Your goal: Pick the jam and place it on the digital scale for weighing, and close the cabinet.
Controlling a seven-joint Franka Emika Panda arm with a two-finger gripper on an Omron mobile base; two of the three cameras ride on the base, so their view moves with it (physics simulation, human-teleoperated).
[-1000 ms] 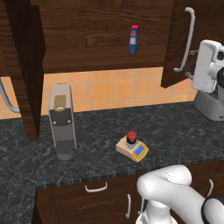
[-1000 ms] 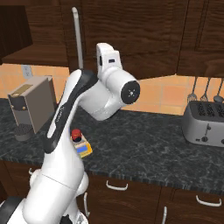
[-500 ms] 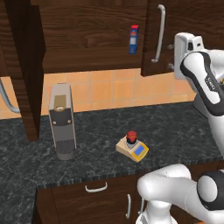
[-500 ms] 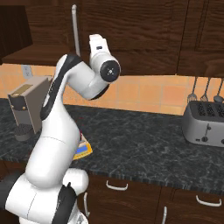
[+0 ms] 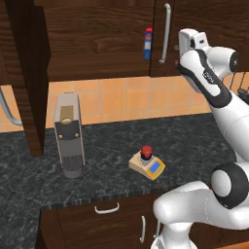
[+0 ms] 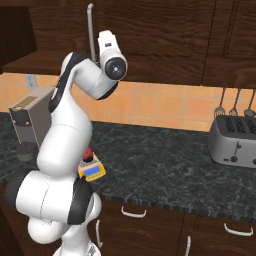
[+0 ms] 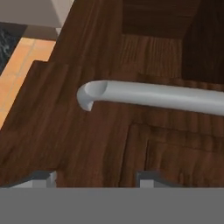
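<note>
Cabinet (image 5: 97,39) right door handle (image 7: 157,95) just ahead of pincer (image 7: 95,177).

No text, brand or number can be read; the digital scale's (image 5: 147,168) blue display shows no legible figures.

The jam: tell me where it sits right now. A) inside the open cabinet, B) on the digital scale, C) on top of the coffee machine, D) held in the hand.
B: the jam stands on the digital scale on the counter, in front of the tiled wall, while the hand is up at the right cabinet door.
</note>
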